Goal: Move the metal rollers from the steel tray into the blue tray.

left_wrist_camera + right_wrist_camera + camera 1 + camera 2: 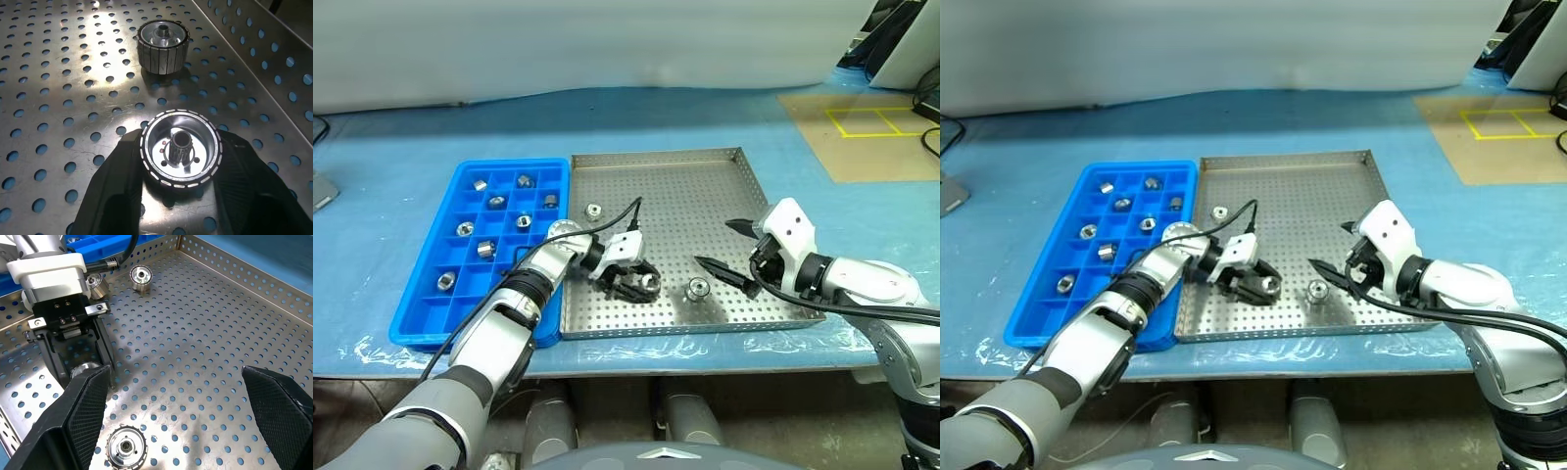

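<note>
The steel tray (pixel 705 186) lies in front of me with the blue tray (pixel 460 178) against its left side. My left gripper (pixel 641 286) rests low on the steel tray's front left, its fingers (pixel 117 171) shut on a metal roller (pixel 181 149) that stands on the perforated sheet. A second roller (pixel 698 288) stands just right of it, and a third (pixel 593 210) sits farther back. Several rollers (pixel 496 202) lie in the blue tray's compartments. My right gripper (pixel 711 242) hovers open over the steel tray's right front, holding nothing.
A blue plastic sheet (pixel 401 137) covers the table. A brown board with yellow tape (pixel 871 132) lies at the far right. A cable (pixel 625 217) arcs over the left wrist. The steel tray's raised rim (pixel 754 181) borders the right side.
</note>
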